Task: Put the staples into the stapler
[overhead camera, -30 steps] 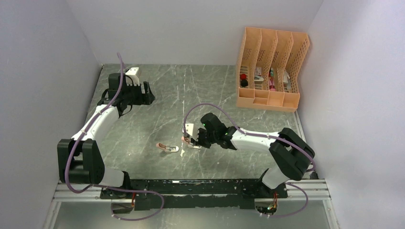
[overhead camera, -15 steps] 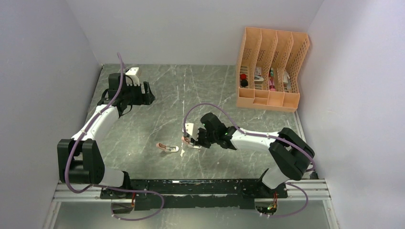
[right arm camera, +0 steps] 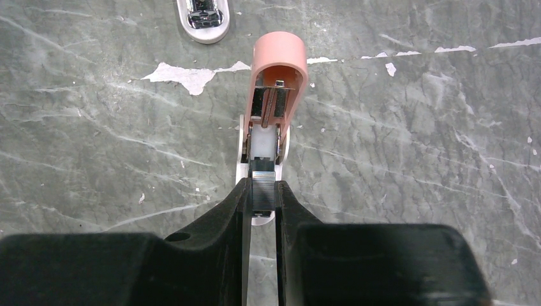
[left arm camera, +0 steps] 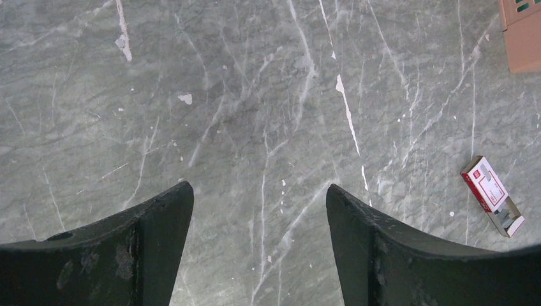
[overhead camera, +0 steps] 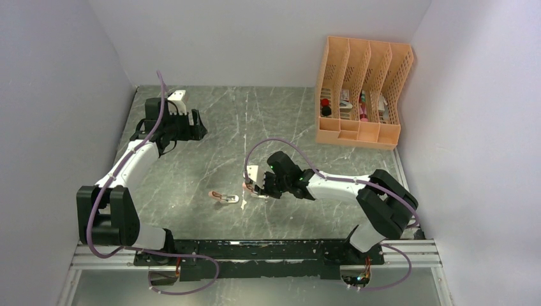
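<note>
My right gripper [right arm camera: 261, 193] is shut on a short silvery strip of staples [right arm camera: 262, 182]. It holds the strip over the white base and metal channel of an open salmon-pink stapler [right arm camera: 279, 64], whose lid stands up just ahead of the fingertips. From above, this gripper [overhead camera: 257, 189] is at the table's middle, with the stapler [overhead camera: 247, 187] at its tip. The red-and-white staple box [left arm camera: 486, 185], grey tray pulled partly out, lies flat on the table. My left gripper [left arm camera: 259, 191] is open over bare table at the far left [overhead camera: 199, 126], with nothing between its fingers.
A second small stapler [overhead camera: 224, 197] lies open just left of the first one; in the right wrist view this second stapler [right arm camera: 203, 16] is at the top edge. An orange file organizer [overhead camera: 360, 95] with small items stands at the back right. Grey walls close in three sides.
</note>
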You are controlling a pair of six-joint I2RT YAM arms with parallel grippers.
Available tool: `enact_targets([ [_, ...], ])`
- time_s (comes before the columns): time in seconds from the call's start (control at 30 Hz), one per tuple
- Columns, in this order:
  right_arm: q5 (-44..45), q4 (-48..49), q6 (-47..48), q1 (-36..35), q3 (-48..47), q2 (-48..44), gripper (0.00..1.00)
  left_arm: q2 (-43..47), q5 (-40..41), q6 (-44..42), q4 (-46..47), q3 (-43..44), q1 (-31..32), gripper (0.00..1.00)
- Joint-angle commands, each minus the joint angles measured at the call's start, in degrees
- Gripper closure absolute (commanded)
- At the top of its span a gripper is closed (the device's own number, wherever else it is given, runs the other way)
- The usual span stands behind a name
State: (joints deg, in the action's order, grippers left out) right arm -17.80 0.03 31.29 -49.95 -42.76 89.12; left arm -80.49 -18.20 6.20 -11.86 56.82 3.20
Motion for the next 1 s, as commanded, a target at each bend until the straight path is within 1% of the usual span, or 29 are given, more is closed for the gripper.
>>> enact_targets([
  [0.0,-0.36,0.69,0.0,-0.33,-1.12,0.39,0.87,-0.01,0.62,-0.57,0.02,2.07,0.23,0.2],
  [0.7,0.39,-0.04,1.15,-1.33,-0.57,0.16,0.87,-0.15,0.62,-0.57,0.01,2.03,0.4,0.2],
  [0.97,2.0,-0.28,1.16,-1.3,-0.83,0.76,0.87,-0.14,0.6,-0.56,0.05,2.07,0.4,0.2],
])
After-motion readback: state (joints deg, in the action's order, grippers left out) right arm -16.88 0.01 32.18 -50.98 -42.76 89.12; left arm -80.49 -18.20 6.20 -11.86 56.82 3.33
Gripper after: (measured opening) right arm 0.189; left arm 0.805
